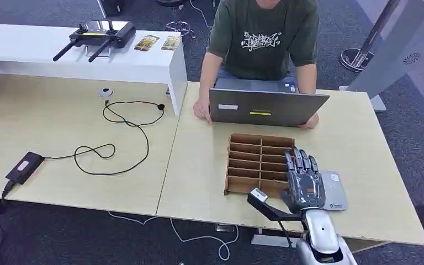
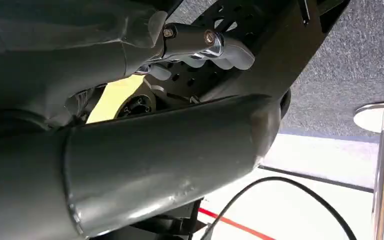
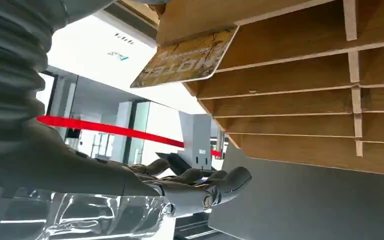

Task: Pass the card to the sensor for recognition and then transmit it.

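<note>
The right hand [image 1: 304, 179] hovers with fingers extended and apart, holding nothing, over the wooden rack [image 1: 258, 163] at its 4 o'clock corner; the card [image 3: 187, 59] protrudes from a slot; a misaligned pinch risks jamming it deeper; left hand state cannot be told.

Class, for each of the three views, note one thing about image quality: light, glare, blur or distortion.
Head view: even, soft light, faint shadows, the laptop and wooden rack sharp. Left wrist view: dark robot parts close up, soft in focus; the pale floor behind is bright. Right wrist view: bright background washed out, turned on its side, yet the card and right hand stay fairly sharp.
</note>
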Available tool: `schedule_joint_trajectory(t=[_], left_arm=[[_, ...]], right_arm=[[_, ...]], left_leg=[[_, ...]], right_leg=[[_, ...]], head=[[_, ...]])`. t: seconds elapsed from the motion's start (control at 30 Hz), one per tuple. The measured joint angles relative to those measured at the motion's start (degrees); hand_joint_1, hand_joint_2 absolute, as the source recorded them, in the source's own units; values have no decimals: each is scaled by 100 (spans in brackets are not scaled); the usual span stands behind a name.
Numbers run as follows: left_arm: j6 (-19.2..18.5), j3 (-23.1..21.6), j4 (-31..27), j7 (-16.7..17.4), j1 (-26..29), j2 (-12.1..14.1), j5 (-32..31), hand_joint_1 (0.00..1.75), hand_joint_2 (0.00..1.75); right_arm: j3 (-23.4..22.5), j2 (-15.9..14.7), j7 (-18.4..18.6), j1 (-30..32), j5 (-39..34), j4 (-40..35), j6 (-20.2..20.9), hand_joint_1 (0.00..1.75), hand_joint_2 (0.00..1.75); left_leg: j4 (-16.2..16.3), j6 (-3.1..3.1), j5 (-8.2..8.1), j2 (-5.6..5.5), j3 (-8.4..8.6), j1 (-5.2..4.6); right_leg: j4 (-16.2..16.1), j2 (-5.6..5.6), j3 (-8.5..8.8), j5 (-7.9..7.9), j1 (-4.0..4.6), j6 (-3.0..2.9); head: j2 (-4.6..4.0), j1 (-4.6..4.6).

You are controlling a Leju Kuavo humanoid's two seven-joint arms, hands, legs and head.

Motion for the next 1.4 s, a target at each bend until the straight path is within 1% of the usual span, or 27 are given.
schedule_joint_trajectory(t=[0.23, 0.6, 0.87, 1.4], left_arm=[[0, -2, 0, 0, -1, 0, 0, 0, 0], [0, -2, 0, -2, -1, 0, 7, 0, 0], [0, -2, 0, -11, 2, 13, 7, 0, 0], [0, -79, 0, -2, -11, 33, 7, 0, 0]], right_arm=[[2, 0, 151, 33, -109, -22, 131, 0, 175], [0, -2, 280, 358, -164, -422, 391, 0, 175], [0, -9, 288, 588, -184, -595, 393, 0, 175], [0, -7, 223, 490, -269, -544, 413, 0, 175]], left_leg=[[0, 0, 0, 0, 1, 0], [0, 0, 0, 2, 1, 0], [0, 0, 0, 2, 0, 0], [0, 0, 0, 1, -1, 0]], right_leg=[[0, 0, -1, 0, 0, 0], [-1, 1, -2, 0, 0, 0], [-1, 2, -2, 0, 0, 0], [0, 0, -2, 0, 0, 0]], head=[[0, 0], [0, 0], [0, 0], [0, 0]])
